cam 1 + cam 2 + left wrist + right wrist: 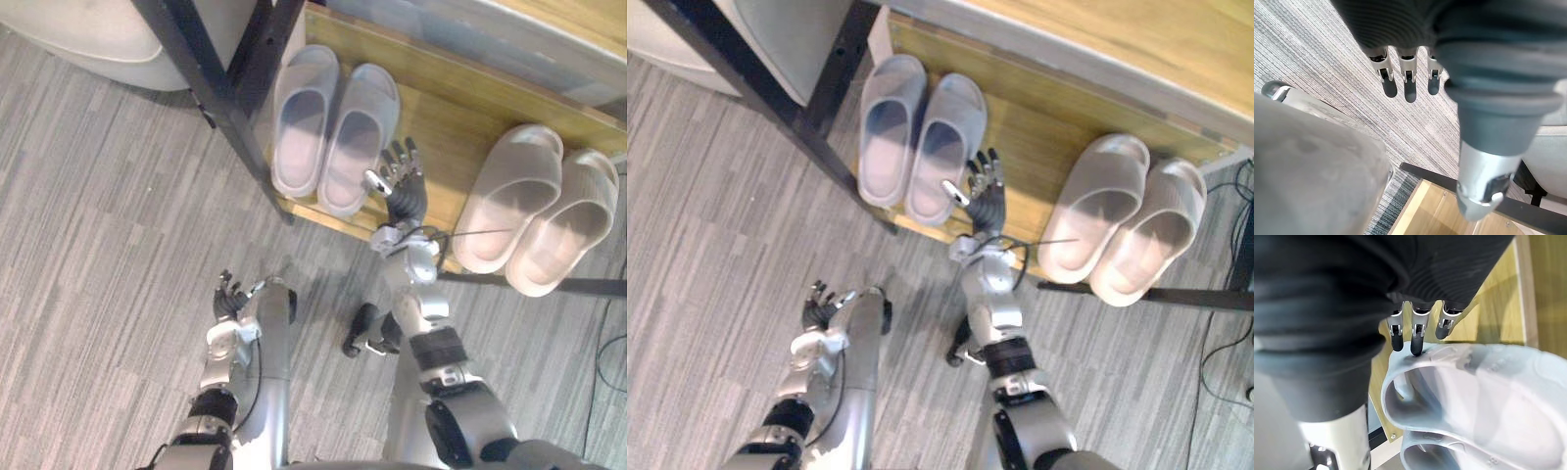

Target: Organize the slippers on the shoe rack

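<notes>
Slippers: Both pairs sat on the shoe rack. The grey pair [302,117] was in the upper middle of the frame and the pale pair [509,196] at the right. Each pair lay side by side, covered ends toward the back.
Shelf: You had a strip of bare wooden shelf [446,122] between the two pairs. The grey pair's heels lay close to its front edge. A black frame leg [211,88] crossed the upper left, with grey carpet [98,215] below.
Step in hand: By my reading, you were at the last touch on the grey pair, squaring its right slipper [1474,391] against its mate or letting it go.
Next move: That called for a light sideways nudge or a straight lift away, taking care not to drag the heel over the front edge.
Right hand: You held the right hand [402,186] over the shelf, just right of the grey pair, fingers straight and spread, gripping nothing. In the right wrist view its fingertips [1417,345] sat at the rim of the nearer grey slipper. I couldn't tell whether they touched it.
Left hand: You kept the left hand [230,299] low in the lower left, over the carpet, fingers relaxed and empty.
</notes>
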Available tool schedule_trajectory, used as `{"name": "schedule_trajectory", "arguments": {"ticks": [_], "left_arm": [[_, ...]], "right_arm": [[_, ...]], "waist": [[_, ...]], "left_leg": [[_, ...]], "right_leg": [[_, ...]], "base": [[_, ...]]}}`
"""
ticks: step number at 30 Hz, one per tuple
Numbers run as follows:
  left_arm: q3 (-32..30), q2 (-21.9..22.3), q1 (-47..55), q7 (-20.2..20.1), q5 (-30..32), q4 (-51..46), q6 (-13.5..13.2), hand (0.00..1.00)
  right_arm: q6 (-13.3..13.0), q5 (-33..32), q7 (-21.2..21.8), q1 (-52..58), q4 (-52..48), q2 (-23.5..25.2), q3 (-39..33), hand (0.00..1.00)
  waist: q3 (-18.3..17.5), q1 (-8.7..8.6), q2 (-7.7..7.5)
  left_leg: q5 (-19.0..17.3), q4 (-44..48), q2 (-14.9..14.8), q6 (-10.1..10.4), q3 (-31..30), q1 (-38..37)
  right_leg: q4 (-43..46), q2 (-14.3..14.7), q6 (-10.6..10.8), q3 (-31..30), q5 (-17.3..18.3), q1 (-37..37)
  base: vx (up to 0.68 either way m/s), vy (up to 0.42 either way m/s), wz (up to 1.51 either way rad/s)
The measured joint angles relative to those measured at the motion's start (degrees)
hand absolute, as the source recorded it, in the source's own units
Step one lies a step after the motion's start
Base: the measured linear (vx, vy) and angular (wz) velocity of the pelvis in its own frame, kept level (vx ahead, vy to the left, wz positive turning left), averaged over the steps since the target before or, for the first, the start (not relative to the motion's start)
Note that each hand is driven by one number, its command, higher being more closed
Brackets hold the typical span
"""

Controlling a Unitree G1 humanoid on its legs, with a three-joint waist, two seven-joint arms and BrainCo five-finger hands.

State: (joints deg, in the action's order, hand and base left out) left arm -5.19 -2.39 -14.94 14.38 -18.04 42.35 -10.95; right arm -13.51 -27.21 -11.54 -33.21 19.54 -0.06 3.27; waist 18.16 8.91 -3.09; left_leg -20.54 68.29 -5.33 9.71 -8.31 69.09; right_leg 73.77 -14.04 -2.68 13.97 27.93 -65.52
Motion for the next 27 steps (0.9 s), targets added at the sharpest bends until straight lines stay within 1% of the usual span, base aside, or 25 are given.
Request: {"name": "schedule_trajectory", "arguments": {"ticks": [4, 11, 13, 14, 16, 19, 20, 21, 22, 23, 24, 26, 27], "left_arm": [[-0.1, 0.1, 0.0, 0.0, 0.0, 0.5, 0.0, 0.00], [-0.6, 0.4, 0.0, 0.0, 0.0, 0.9, 0.0, 0.00], [-0.6, 0.4, 0.1, -0.1, 0.0, 1.1, 0.0, 0.00], [-0.6, 0.3, 0.2, -0.1, 0.0, 1.3, 0.1, 0.00], [-0.6, 0.3, 0.8, -0.7, 0.2, 1.8, 0.2, 0.00], [-0.6, 0.1, 3.3, -1.2, 1.1, 1.7, 0.2, 0.00], [-0.5, -0.2, 4.5, -1.5, 1.9, 1.7, 0.5, 0.00], [-0.4, -0.3, 4.9, -1.7, 2.2, 1.7, 0.6, 0.00], [-0.3, -0.6, 5.5, -2.3, 2.6, 1.6, 0.5, 0.00], [0.3, -0.9, 5.6, -2.5, 3.7, 1.6, 0.7, 0.00], [2.0, -1.3, 6.6, -3.1, 5.2, 1.4, 0.7, 0.00], [4.1, -1.3, 7.9, -3.8, 6.9, 1.2, 0.8, 0.00], [5.5, -1.0, 9.0, -4.7, 7.6, 1.2, 1.0, 0.00]], "right_arm": [[-0.2, 0.0, 0.0, -0.7, 1.7, -0.1, -0.1, 0.00], [0.1, 0.3, 0.1, -0.2, 1.7, -0.6, 0.1, 0.00], [0.2, 0.9, 0.2, 1.3, 1.4, -1.0, 0.9, 0.00], [0.4, 2.6, 0.4, 3.3, 0.9, -1.4, 2.1, 0.00], [1.4, 4.6, 0.9, 7.0, -1.1, -2.3, 3.1, 0.00], [2.6, 8.9, 2.0, 14.5, -6.8, -2.8, 4.3, 0.00], [3.0, 12.1, 2.4, 17.7, -9.4, -2.7, 4.6, 0.00], [3.2, 12.9, 2.6, 18.7, -10.2, -2.8, 4.8, 0.00], [3.4, 15.2, 3.3, 21.8, -13.2, -2.9, 4.9, 0.00], [3.5, 16.7, 3.8, 23.5, -14.8, -3.0, 4.9, 0.00], [3.8, 18.8, 4.5, 26.9, -17.6, -3.4, 4.9, 0.00], [3.9, 21.0, 5.1, 31.3, -20.4, -4.2, 4.9, 0.00], [4.0, 22.1, 5.7, 34.0, -21.3, -4.6, 4.7, 0.00]], "waist": [[0.2, 0.02, 0.27], [0.3, 0.01, 0.41], [0.4, 0.00, 0.48], [0.4, -0.08, 0.52], [0.6, -0.13, 0.61], [0.6, -0.52, 0.60], [0.5, -0.91, 0.49], [0.5, -1.02, 0.48], [0.5, -1.68, 0.38], [0.4, -2.06, 0.30], [0.4, -2.49, 0.26], [0.3, -3.02, 0.17], [0.2, -3.27, 0.07]], "left_leg": [[-0.1, -0.2, 0.1, -0.1, -0.1, -0.8], [0.0, -0.5, 0.1, -0.1, -0.1, -1.2], [0.0, -0.7, 0.1, 0.0, -0.2, -1.7], [0.1, -1.2, 0.0, 0.1, -0.2, -2.7], [0.1, -2.3, -0.1, 0.1, -0.2, -4.8], [0.1, -5.5, -0.7, -0.4, 0.1, -9.2], [0.3, -7.4, -0.9, -0.6, 0.4, -11.6], [0.4, -8.0, -1.0, -0.7, 0.5, -12.4], [0.9, -10.3, -1.2, -0.9, 1.0, -15.2], [1.3, -11.6, -1.2, -0.6, 1.3, -16.7], [1.5, -13.7, -1.6, -0.6, 2.0, -19.8], [2.0, -17.5, -2.2, -1.0, 3.4, -24.7], [2.5, -20.3, -2.5, -1.4, 4.3, -28.5]], "right_leg": [[0.0, -0.1, 0.2, 0.0, 0.2, 0.8], [-0.2, 0.0, 0.2, 0.1, 0.2, 1.3], [-0.6, 0.1, 0.2, 0.2, 0.2, 1.9], [-1.2, 0.2, 0.2, 0.4, 0.2, 3.0], [-2.5, 0.2, 0.3, 0.8, 0.1, 5.4], [-6.2, 1.1, 0.9, 1.2, -0.3, 9.9], [-8.1, 1.2, 1.2, 1.6, -0.6, 12.3], [-8.7, 1.3, 1.4, 1.6, -0.7, 13.1], [-10.9, 1.6, 1.6, 1.7, -1.3, 15.7], [-12.1, 1.8, 1.5, 1.6, -1.6, 17.1], [-14.6, 1.9, 1.4, 1.8, -2.5, 19.9], [-18.8, 2.6, 1.5, 1.6, -4.2, 24.5], [-21.8, 3.0, 1.9, 1.4, -5.2, 27.9]], "base": [[0.00, 0.004, 0.03], [0.00, 0.000, 0.00], [0.00, 0.000, 0.00], [0.00, 0.000, 0.00], [0.02, 0.007, 0.01], [0.05, -0.001, -0.01], [0.06, 0.000, 0.01], [0.09, -0.002, 0.04], [0.09, -0.007, 0.02], [0.11, 0.008, -0.06], [0.12, 0.035, -0.17], [0.12, 0.059, -0.21], [0.11, 0.065, -0.15]]}}
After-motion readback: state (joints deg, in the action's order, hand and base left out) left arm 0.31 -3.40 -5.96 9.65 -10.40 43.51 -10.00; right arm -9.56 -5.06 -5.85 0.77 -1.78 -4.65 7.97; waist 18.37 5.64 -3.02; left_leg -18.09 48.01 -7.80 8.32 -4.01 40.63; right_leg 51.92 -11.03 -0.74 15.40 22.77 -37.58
